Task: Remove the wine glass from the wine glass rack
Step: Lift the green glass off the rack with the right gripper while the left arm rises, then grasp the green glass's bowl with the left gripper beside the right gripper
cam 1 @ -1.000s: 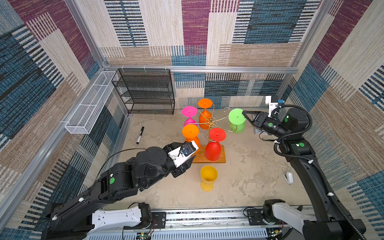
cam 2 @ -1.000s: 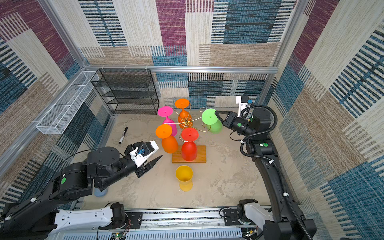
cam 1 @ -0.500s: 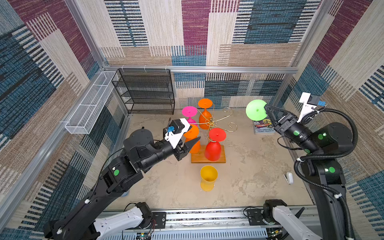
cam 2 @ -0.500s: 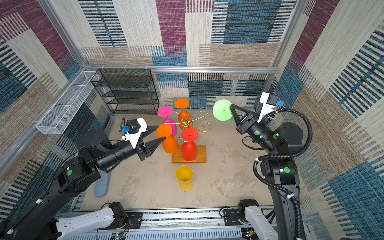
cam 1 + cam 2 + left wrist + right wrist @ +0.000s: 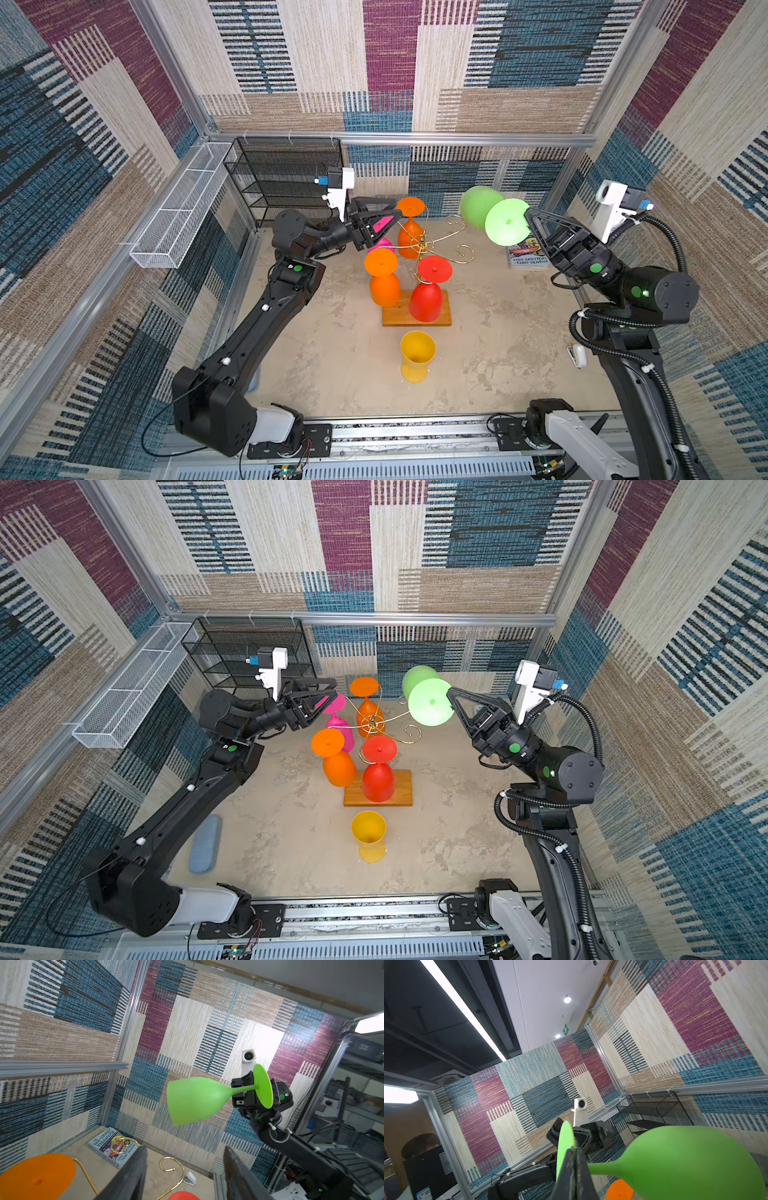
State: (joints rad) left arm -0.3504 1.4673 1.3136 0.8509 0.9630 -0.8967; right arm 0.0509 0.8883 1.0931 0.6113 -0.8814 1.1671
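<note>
The green wine glass point(image 5: 505, 226) point(image 5: 430, 702) is off the rack and lies sideways in the air, to the right of the rack's arms. My right gripper point(image 5: 528, 214) point(image 5: 574, 1150) is shut on its stem just behind the foot, bowl point(image 5: 695, 1163) pointing away. The wine glass rack point(image 5: 444, 318) point(image 5: 405, 789) is a gold wire tree on a wooden base. A pink glass point(image 5: 343, 729), two orange glasses point(image 5: 384, 286) and a red glass point(image 5: 426, 301) hang on it upside down. My left gripper point(image 5: 397, 206) point(image 5: 185, 1148) is open and empty, level with the rack's top, beside the pink glass's foot.
A yellow glass point(image 5: 415, 357) stands upright in front of the rack. The black mesh shelf point(image 5: 286, 178) and white mesh basket point(image 5: 178, 208) line the back left. A book point(image 5: 525, 255) lies at the back right, a blue pad point(image 5: 203, 850) front left, a small white item point(image 5: 577, 355) right.
My right gripper has carried the green glass off its arm, up and to the right, tipping it sideways. The left arm rose from the front to the rack's top by the pink glass.
</note>
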